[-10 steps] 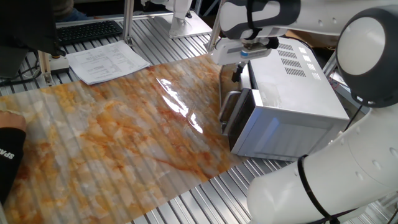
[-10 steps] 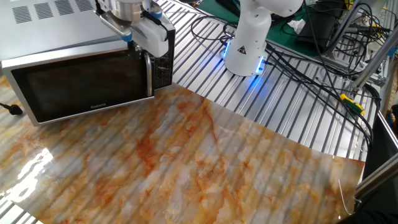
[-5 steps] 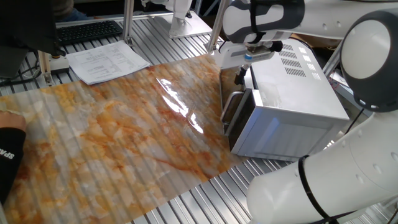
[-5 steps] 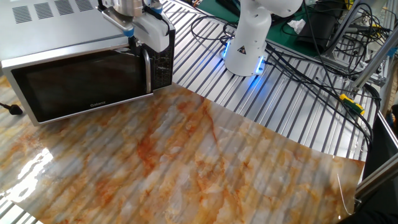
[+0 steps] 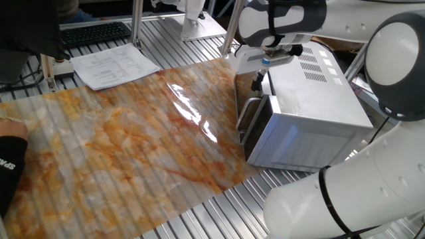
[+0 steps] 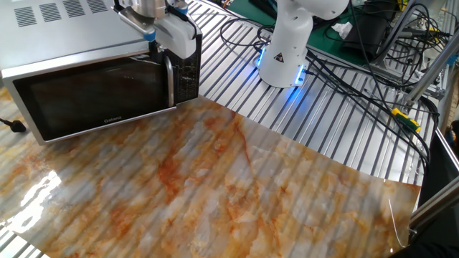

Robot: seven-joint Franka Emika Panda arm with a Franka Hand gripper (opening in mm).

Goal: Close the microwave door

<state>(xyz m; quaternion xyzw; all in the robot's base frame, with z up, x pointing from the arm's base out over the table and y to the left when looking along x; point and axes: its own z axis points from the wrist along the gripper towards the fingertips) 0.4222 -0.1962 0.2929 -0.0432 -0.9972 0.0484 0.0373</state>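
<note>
The microwave door (image 6: 93, 97) is slightly ajar. The hand (image 6: 168, 32) hovers by the door's handle (image 6: 171, 82). The hand is shut.

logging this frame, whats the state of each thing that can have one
door: slightly ajar, standing a little out from the front of the microwave
handle: upright, along the door's edge next to the control panel
gripper: at the microwave's top front corner, just above the handle; fingers shut
robot base light: glowing blue
</note>
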